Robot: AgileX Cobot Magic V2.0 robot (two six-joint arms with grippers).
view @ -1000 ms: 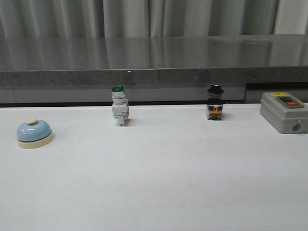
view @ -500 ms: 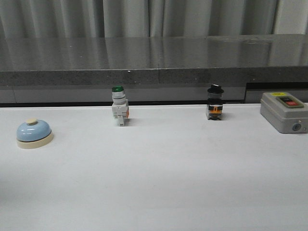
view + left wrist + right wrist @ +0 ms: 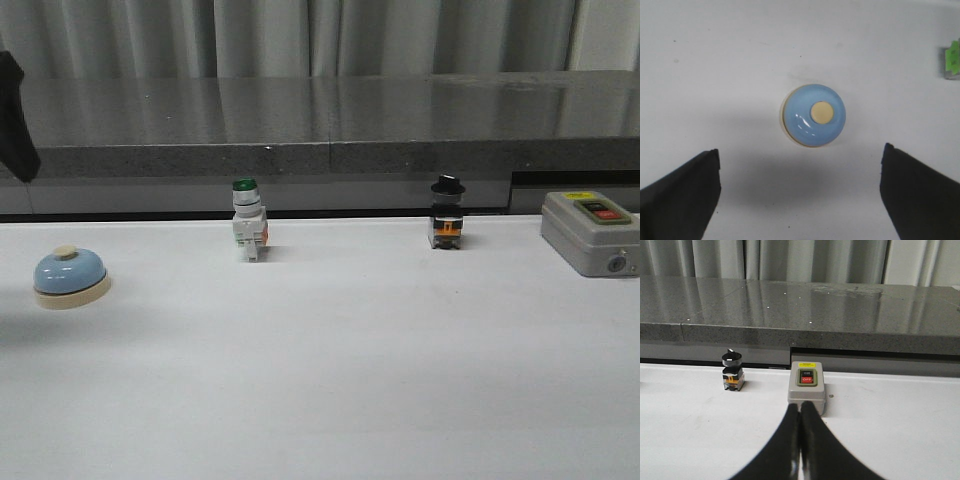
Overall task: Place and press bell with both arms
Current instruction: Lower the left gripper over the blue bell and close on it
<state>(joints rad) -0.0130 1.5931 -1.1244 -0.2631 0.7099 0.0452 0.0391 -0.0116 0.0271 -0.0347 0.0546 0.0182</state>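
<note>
The bell (image 3: pixel 71 276) sits on the white surface (image 3: pixel 330 370) at its far left, well apart from the green-capped switch (image 3: pixel 249 222), the black-knobbed switch (image 3: pixel 447 214) and the grey on/off box (image 3: pixel 592 232) lined up along the back. The left pincer (image 3: pixel 800 192) hangs released above it, its two black fingers (image 3: pixel 682 195) spread wide to either side of the blue dome, touching nothing. The right pincer (image 3: pixel 799 440) is clenched with its fingers pressed together on nothing, pointing toward the grey box.
</note>
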